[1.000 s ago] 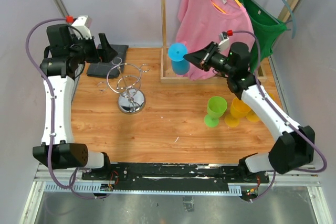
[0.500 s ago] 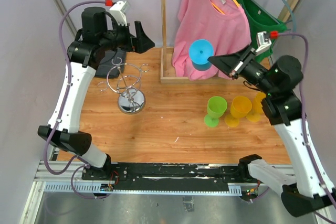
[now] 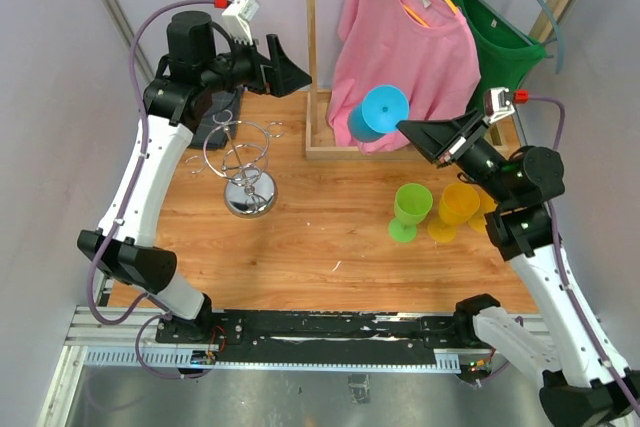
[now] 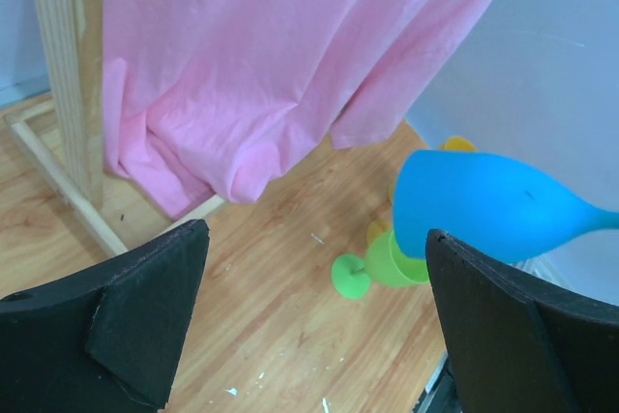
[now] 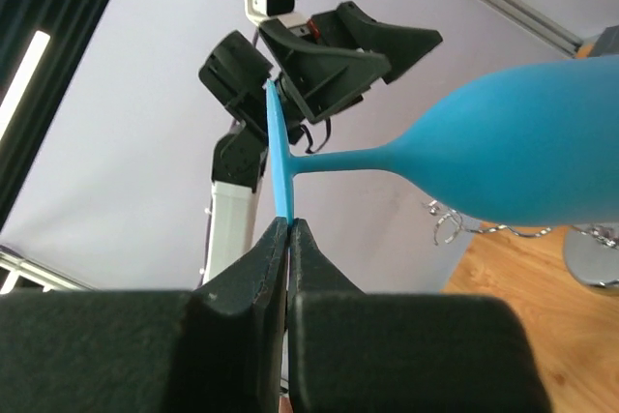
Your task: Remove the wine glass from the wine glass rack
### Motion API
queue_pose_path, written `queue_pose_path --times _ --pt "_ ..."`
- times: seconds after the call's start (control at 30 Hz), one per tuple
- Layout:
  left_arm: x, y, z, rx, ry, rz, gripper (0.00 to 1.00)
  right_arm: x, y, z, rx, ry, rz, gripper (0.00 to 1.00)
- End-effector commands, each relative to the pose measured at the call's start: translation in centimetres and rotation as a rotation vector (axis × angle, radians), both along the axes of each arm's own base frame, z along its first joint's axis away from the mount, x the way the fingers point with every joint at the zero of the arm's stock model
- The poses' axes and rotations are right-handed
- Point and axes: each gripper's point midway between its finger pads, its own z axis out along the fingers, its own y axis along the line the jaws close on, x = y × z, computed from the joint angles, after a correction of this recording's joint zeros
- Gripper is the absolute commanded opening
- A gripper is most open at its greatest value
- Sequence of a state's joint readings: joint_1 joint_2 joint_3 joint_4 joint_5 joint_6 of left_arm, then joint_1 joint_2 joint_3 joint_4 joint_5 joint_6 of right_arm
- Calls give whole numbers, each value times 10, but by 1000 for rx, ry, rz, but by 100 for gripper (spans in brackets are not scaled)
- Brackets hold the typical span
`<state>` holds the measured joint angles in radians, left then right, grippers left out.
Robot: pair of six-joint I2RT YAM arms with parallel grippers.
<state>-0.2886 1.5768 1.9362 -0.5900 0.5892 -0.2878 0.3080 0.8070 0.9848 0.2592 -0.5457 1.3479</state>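
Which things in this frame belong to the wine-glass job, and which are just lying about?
Job in hand: blue wine glass, pinched by its foot in the right pincer; chrome wine glass rack.

Lying about: green glass, yellow glasses, pink shirt, green shirt, wooden clothes rack.

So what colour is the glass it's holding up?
The wine glass is bright blue, clearest in the right wrist view.
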Motion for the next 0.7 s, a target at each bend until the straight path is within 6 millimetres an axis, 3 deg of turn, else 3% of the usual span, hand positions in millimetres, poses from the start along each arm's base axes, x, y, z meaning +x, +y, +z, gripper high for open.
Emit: queue_pose_path --times 0.0,0.2,0.37,0.5,0.67 --pt "-19 -5 23 -52 -72 -60 99 -12 -4 54 126 -191 45 1" --pt "-21 6 16 -41 -72 -28 99 2 10 82 167 -262 132 1" --pt "-6 43 10 -153 13 48 99 2 25 107 235 -337 215 1" --pt "-4 63 16 -252 27 58 99 4 33 112 332 -365 270 1" --pt "-10 65 26 -306 14 41 99 4 49 115 405 -401 333 1"
